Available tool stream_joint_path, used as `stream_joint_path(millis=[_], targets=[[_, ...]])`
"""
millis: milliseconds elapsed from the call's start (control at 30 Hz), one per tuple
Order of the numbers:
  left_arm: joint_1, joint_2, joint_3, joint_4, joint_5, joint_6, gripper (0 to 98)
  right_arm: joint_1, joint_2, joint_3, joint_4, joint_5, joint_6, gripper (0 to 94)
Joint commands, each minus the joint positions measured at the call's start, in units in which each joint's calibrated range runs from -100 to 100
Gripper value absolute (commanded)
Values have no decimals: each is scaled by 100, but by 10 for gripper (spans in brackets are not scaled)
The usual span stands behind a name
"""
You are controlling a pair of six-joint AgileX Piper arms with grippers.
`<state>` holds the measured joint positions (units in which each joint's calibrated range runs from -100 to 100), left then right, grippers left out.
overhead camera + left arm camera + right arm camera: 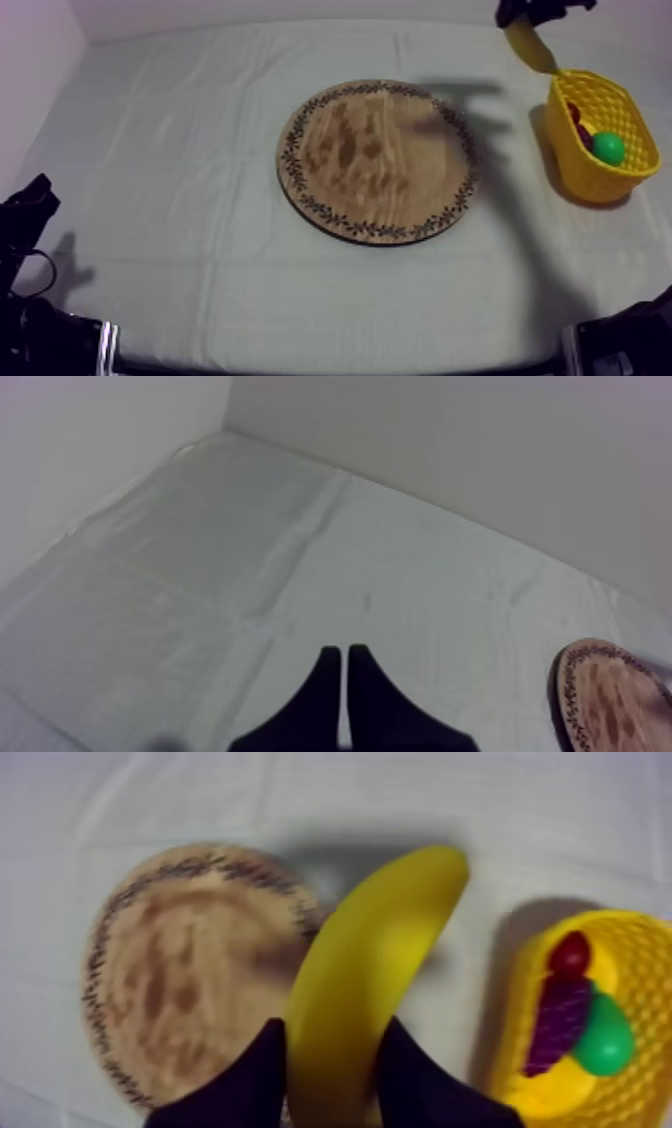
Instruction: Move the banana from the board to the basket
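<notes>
Top view: right gripper (pixel 528 17) pinches banana (pixel 530 47) just over yellow basket (pixel 585 180); left gripper (pixel 345 661) pressed together.

Board (pixel 378 160) centre of table (pixel 180 150); basket (pixel 590 178) right of it; pear (pixel 608 148), grapes (pixel 556 1022) in basket; banana (pixel 528 45) aloft at its far rim.

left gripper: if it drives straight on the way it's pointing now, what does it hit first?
Way looks free: the left gripper, shut, points across bare cloth toward the back wall. The wooden board sits off to the side. Cloth or wall first, I can't tell.
</notes>
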<state>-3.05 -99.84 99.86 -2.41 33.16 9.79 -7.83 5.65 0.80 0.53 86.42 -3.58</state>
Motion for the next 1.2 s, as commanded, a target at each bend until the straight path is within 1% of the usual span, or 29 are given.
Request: stream_joint_path(millis=[0,133,400,700,800,1000,1167], targets=[[-2,2,3,-1,-1,0,1,358,-61,98,30,28,179,185],[-2,2,3,-1,-1,0,1,717,-198,325,132,-34,406,187],[-2,2,3,-1,-1,0,1,1322,-476,958,326,-357,803,193],[-2,2,3,-1,-1,0,1,1720,-507,1216,438,-575,1074,185],[-2,2,3,-1,-1,0,1,1761,-449,1280,465,-582,1101,182],[-2,2,3,-1,-1,0,1,1773,-70,1595,522,-692,1035,183],[-2,2,3,-1,-1,0,1,1861,356,2009,573,-1205,944,186]])
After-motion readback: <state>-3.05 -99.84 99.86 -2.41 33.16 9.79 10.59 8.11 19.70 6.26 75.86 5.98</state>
